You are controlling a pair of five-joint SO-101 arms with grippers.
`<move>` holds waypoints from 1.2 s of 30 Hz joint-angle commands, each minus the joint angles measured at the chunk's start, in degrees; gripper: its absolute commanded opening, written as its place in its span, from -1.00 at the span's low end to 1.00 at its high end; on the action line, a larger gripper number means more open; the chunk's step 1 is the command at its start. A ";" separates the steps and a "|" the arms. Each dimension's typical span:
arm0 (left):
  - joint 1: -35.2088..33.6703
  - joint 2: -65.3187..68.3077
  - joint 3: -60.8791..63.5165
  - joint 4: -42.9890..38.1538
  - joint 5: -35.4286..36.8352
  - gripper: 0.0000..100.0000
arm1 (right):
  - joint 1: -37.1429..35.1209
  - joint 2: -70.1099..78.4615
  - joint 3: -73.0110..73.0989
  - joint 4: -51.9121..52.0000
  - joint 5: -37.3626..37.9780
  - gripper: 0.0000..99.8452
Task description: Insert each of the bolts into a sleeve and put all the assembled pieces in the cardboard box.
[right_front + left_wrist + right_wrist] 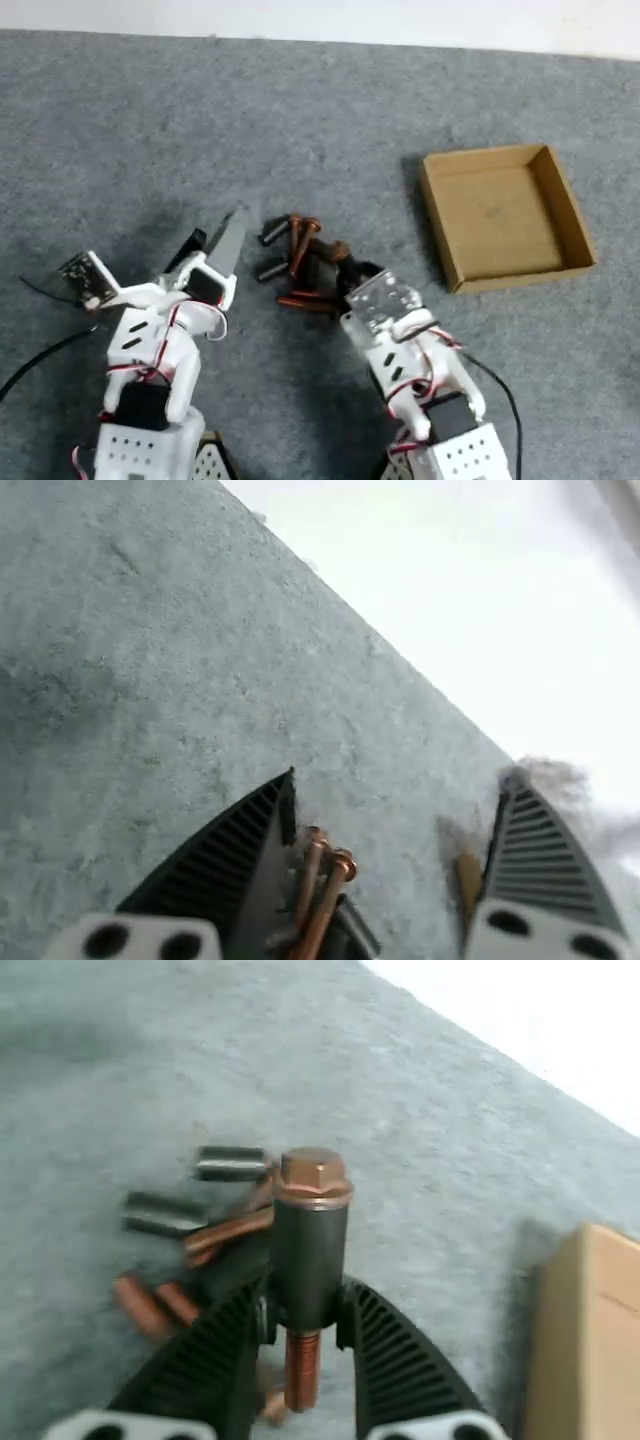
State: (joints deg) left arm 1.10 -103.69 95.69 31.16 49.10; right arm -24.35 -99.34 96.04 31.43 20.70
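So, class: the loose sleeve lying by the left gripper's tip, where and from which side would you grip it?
Probably across its middle, from above: the sleeve lies flat on the mat, a short cylinder, with bolts crowding its box-side end.

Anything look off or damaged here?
Nothing stands out. Loose bolts and sleeves lie jumbled by the right gripper, which holds a bolt seated in a sleeve; the cardboard box sits flat, intact.
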 commanded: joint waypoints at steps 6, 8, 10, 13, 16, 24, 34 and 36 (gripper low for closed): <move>-0.66 -0.84 1.54 -5.98 -2.02 -0.40 | 11.03 -1.27 6.99 -4.53 0.26 -0.99; -0.66 -0.84 1.54 -5.98 -2.02 -0.40 | 14.46 -1.19 6.11 -6.20 -0.44 -0.99; -0.57 -0.84 1.54 -5.89 -2.02 -0.40 | 18.95 -0.57 3.82 -9.45 -4.31 -0.99; -0.48 -0.84 1.54 -5.89 -2.02 -0.40 | 22.81 -0.40 0.13 -9.98 -5.98 -0.99; -0.48 -0.84 1.54 -5.89 -2.02 -0.40 | 23.25 3.65 -3.74 -9.98 -5.98 -0.99; -0.48 -0.84 1.54 -5.89 -2.02 -0.40 | 23.87 38.81 -26.59 -10.24 -7.65 -0.99; -0.40 -0.84 1.54 -5.98 -2.02 -0.40 | 28.00 73.80 -51.91 -10.33 -19.43 -0.99; -0.40 -0.84 1.54 -6.07 -2.02 -0.40 | 29.05 78.46 -54.20 -10.33 -19.52 -0.99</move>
State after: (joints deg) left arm 1.10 -103.78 96.04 26.51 47.52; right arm 2.99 -25.85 48.66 23.08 2.07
